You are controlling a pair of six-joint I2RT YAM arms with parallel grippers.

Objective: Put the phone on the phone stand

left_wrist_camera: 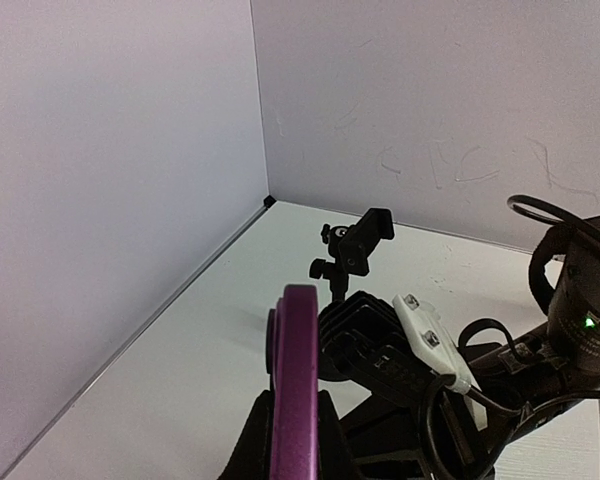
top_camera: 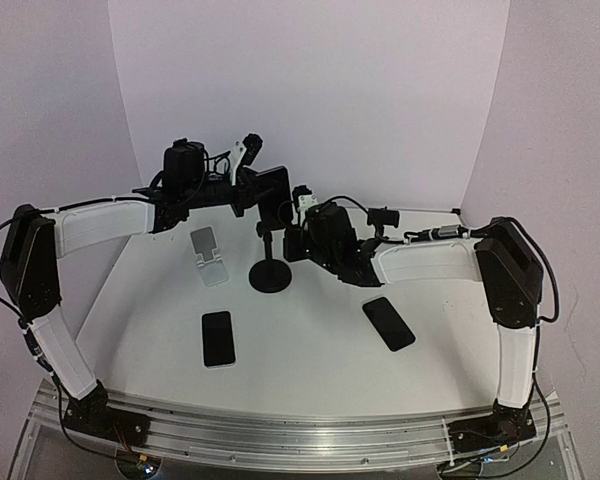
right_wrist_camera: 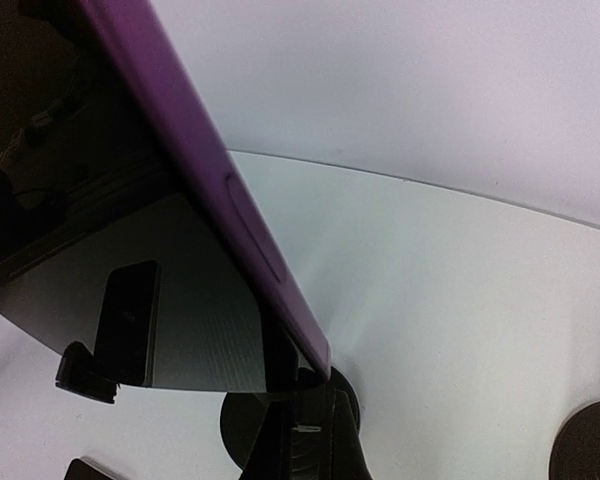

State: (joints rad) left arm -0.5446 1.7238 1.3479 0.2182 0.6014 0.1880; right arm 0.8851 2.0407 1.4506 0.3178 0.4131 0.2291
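A purple phone (top_camera: 273, 192) is held upright over the black round-based phone stand (top_camera: 271, 277) at the table's middle. My left gripper (top_camera: 248, 192) is shut on the phone. In the left wrist view the phone (left_wrist_camera: 296, 360) stands edge-on between the fingers (left_wrist_camera: 250, 440). My right gripper (top_camera: 294, 215) meets the phone's lower right corner. In the right wrist view the phone (right_wrist_camera: 210, 170) slants down to my shut right gripper (right_wrist_camera: 315, 385), with the stand's base (right_wrist_camera: 235, 425) behind. Whether the phone sits in the stand's holder is hidden.
A white folding stand (top_camera: 210, 255) sits left of the black stand. Two dark phones lie flat nearer the front, one left (top_camera: 218, 338) and one right (top_camera: 388, 322). A small black clamp mount (left_wrist_camera: 358, 243) shows behind the right arm. Walls close the back and sides.
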